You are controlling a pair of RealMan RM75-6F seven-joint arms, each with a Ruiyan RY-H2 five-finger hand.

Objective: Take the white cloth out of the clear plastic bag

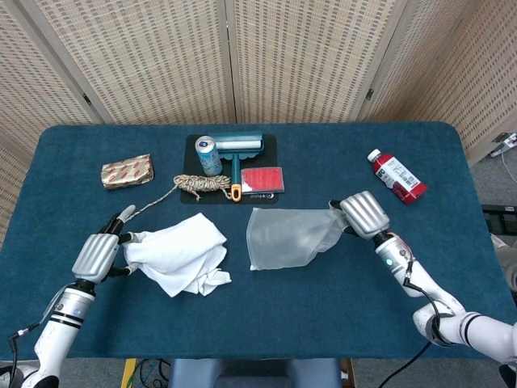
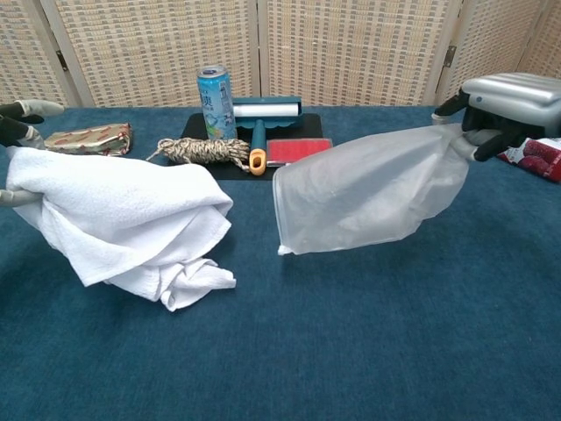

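Observation:
The white cloth lies crumpled on the blue table at the left, fully outside the clear plastic bag. My left hand grips the cloth's left end, lifting that end a little. My right hand holds the bag's right end, and the bag hangs empty and stretched toward the middle of the table. A gap of bare table separates cloth and bag.
Behind them a black mat carries a drink can, a teal lint roller and a red card. A rope coil lies in front of the can, a wrapped packet back left, a red bottle back right.

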